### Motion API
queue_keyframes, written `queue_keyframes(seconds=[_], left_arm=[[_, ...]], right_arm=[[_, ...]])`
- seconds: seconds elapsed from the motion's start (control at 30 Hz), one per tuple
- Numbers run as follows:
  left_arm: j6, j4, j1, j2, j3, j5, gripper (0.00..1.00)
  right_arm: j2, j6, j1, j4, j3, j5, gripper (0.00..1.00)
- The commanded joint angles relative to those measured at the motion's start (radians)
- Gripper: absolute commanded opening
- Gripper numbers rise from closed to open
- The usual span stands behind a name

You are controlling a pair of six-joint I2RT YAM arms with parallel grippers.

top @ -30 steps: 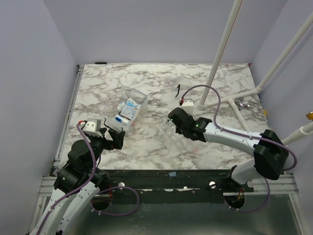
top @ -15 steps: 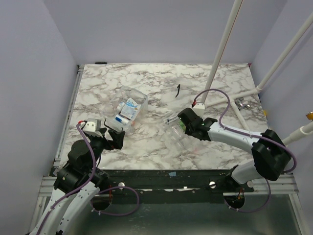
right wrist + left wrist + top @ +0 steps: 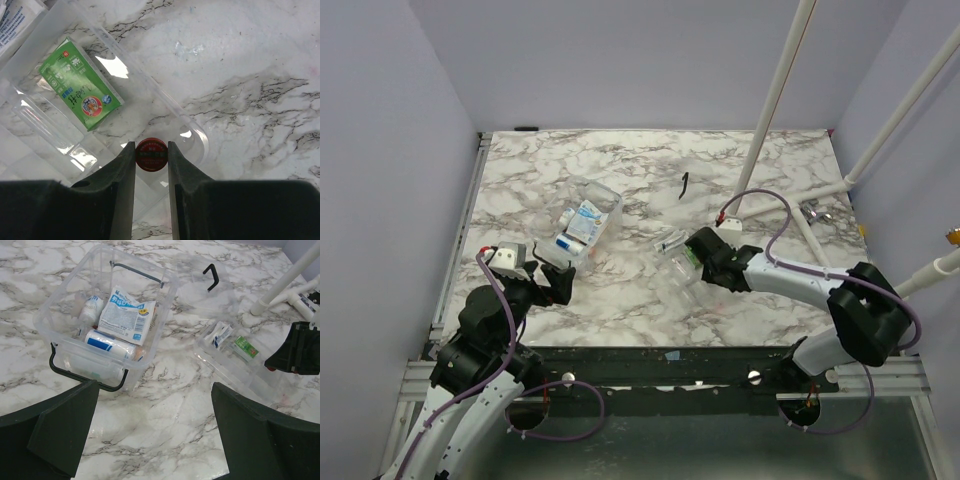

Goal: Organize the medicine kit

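Placement is hinging on what is lying straight beneath the right claw (image 3: 151, 146), which is clenching a small red round tin (image 3: 151, 156) between its two fingers. The tin is hanging over the near corner of a clear tray (image 3: 150, 85) that is resting on the bench (image 3: 620, 290). In the right wrist view the tray's long axis is running diagonally away to the upper left, where a green packet (image 3: 80, 82) is lying inside. The medicine kit (image 3: 52, 310) is sitting well apart to the left, lid off, with packets and bottles inside. It is nearer the left claw (image 3: 154, 390), which is hovering just in front of it, released wide and holding nothing. Judging by this, the tin's next drop is looking like a short one into the tray rather than a reach across to the kit.
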Motion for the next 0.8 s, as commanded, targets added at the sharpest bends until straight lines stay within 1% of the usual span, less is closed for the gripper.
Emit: queue_keyframes(seconds=[0.0,0.17,0.3,0.5,0.77], left_arm=[[0.008,0.008,0.005,-0.003,-0.002,0.018,0.98],[0.007,0.008,0.005,0.001,-0.001,0.017,0.98],[0.004,0.007,0.005,0.003,-0.002,0.013,0.98],[0.002,0.01,0.005,0.019,-0.001,0.021,0.98],[-0.002,0.011,0.006,0.037,-0.001,0.027,0.98]], right_arm=[[0.029,0.023,-0.009,0.033,-0.006,0.019,0.23],[0.037,0.015,-0.009,0.034,0.009,0.033,0.35],[0.019,0.007,-0.009,0.02,0.024,0.046,0.38],[-0.002,-0.02,-0.008,-0.01,0.05,0.072,0.47],[-0.045,-0.085,-0.008,-0.021,0.096,0.077,0.51]])
